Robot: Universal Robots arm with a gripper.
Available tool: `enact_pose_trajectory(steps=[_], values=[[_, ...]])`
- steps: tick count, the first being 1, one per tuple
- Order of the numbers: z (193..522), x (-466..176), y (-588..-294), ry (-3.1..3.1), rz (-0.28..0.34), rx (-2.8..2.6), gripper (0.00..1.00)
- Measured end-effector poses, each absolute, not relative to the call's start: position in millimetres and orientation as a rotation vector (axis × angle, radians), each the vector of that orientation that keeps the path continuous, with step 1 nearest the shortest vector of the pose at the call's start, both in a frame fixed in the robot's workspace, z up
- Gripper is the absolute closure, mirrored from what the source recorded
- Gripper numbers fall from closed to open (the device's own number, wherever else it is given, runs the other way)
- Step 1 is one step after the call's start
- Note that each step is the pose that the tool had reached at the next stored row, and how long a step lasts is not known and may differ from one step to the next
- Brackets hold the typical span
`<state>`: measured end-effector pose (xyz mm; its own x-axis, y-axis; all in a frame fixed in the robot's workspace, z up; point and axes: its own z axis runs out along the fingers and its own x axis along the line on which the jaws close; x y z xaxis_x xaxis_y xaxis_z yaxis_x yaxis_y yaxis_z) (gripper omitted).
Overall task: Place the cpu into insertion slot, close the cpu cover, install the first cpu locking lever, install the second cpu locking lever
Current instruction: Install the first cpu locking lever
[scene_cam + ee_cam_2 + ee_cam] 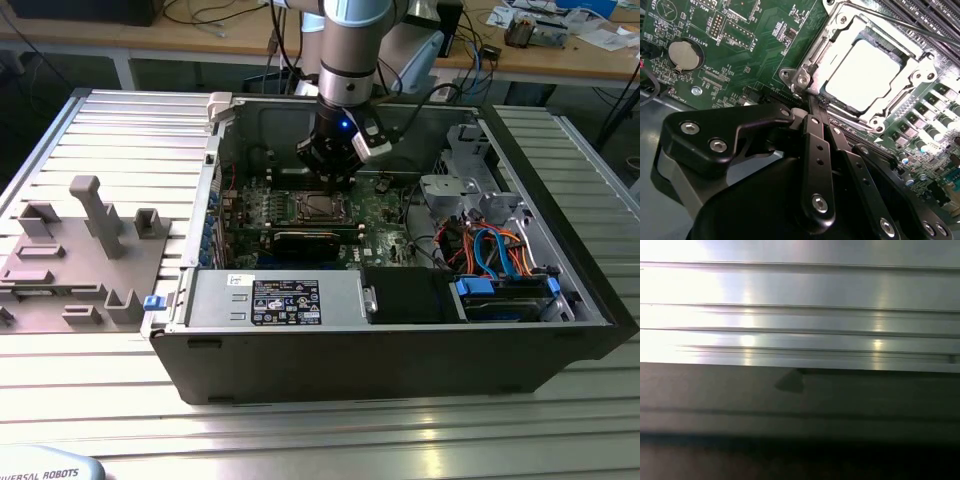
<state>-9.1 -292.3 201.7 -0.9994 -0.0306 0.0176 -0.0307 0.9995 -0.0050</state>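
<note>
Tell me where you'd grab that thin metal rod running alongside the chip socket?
Probably the rod on its bare straight stretch, from above, pinching across it. It is slim, runs clear of the cpu cover, and seems raised off the green board, leaving room either side.

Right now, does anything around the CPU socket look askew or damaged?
Nothing stands out. The cpu sits flat and square in the insertion slot, the cpu cover lies down around it, and the closed pincer is at the socket's corner.
</note>
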Motion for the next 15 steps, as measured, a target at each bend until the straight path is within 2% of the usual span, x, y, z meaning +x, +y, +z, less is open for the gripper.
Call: enact_pose_trajectory(steps=[8, 15], values=[[210.2, -9.0, -293.2, -3.123, 0.01, 0.049, 0.89], [210.2, -9.1, -305.9, -3.123, 0.01, 0.048, 0.89]])
